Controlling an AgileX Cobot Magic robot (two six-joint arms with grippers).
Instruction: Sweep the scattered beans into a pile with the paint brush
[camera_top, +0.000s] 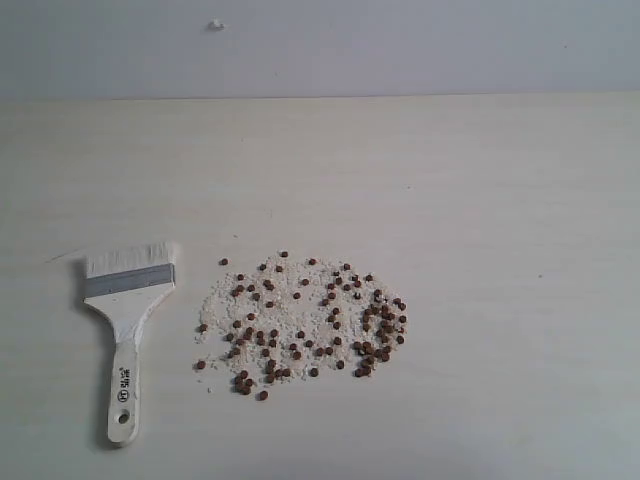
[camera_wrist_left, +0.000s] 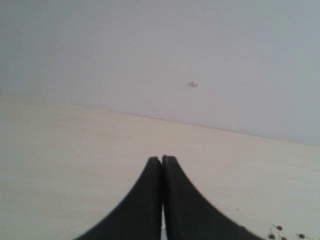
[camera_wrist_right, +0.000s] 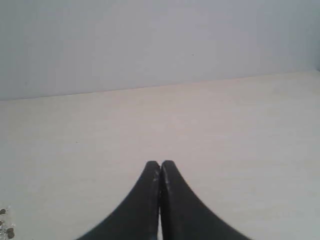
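Note:
The beans (camera_top: 305, 325) lie spread in a loose oval patch on the pale table, mixed with fine white grains. Left of them the paint brush (camera_top: 125, 330) lies flat, off-white bristles toward the far wall, silver band below them, handle with its hole pointing at the near edge. Neither arm shows in the exterior view. My left gripper (camera_wrist_left: 161, 159) is shut with nothing in it, above bare table; a few beans (camera_wrist_left: 285, 234) show at the frame's corner. My right gripper (camera_wrist_right: 160, 163) is shut and empty too, with a few beans (camera_wrist_right: 6, 227) at the frame's edge.
The pale wooden table (camera_top: 480, 200) runs back to a grey-white wall (camera_top: 400, 40). A small white speck (camera_top: 216, 25) sits on that wall.

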